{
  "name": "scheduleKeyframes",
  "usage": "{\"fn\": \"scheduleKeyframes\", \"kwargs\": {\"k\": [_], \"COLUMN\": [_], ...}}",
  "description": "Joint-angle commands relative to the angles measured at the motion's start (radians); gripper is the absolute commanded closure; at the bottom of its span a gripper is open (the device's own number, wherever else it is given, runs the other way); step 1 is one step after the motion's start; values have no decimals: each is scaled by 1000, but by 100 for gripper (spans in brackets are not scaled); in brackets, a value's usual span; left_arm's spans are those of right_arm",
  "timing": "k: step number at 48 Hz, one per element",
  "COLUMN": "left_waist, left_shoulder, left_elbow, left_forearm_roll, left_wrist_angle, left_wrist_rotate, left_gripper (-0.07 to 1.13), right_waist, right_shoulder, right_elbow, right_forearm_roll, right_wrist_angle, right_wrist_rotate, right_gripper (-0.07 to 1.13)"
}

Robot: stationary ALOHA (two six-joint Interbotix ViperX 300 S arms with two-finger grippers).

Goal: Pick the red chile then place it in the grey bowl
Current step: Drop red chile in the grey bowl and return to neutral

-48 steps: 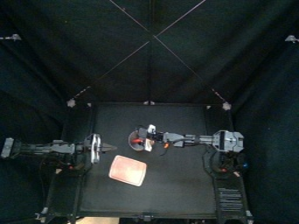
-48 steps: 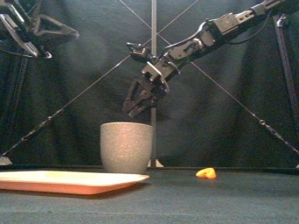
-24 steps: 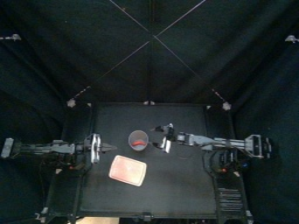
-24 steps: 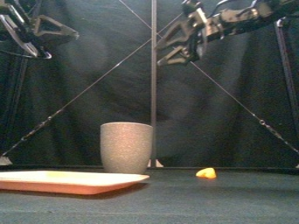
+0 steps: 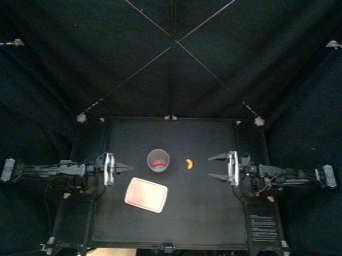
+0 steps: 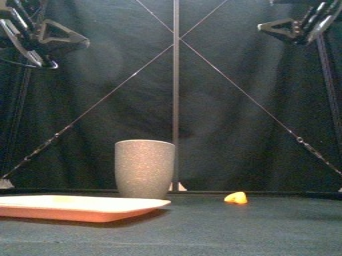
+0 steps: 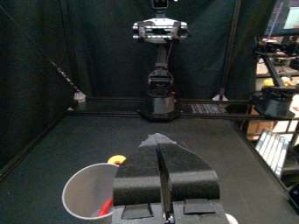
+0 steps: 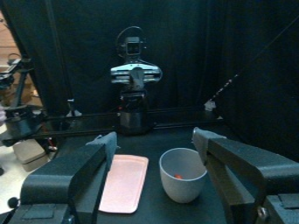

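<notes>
The red chile (image 5: 158, 160) lies inside the tall grey cup (image 6: 144, 168), which stands upright a little behind the middle of the desk (image 5: 201, 215), slightly toward its left edge. The right fingers (image 5: 225, 168) are held apart and empty, raised high above the right side of the desk, well away from the cup. The left fingers (image 7: 160, 171) are pressed together with nothing between them, held up over the desk's left edge. A flat pink tray (image 5: 147, 195) lies in front of the cup, nearer the front edge, and shows nothing on it. A small orange toy (image 5: 190, 162) rests on the desk just to the right of the cup, not touching it.
</notes>
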Motion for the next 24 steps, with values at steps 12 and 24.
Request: {"fn": "scheduleKeyframes", "kwargs": {"k": [12, 24], "left_waist": [6, 8], "left_shoulder": [-9, -21], "left_elbow": [-9, -6], "left_forearm_roll": [0, 0], "left_wrist_angle": [-5, -5], "left_wrist_rotate": [2, 0], "left_gripper": [107, 107], "right_waist": [38, 38], "right_shoulder": [-54, -46], "right_elbow": [71, 55], "right_forearm_roll": [3, 2], "right_wrist_angle": [8, 8], "right_wrist_rotate": [5, 5], "right_gripper": [4, 4]}}
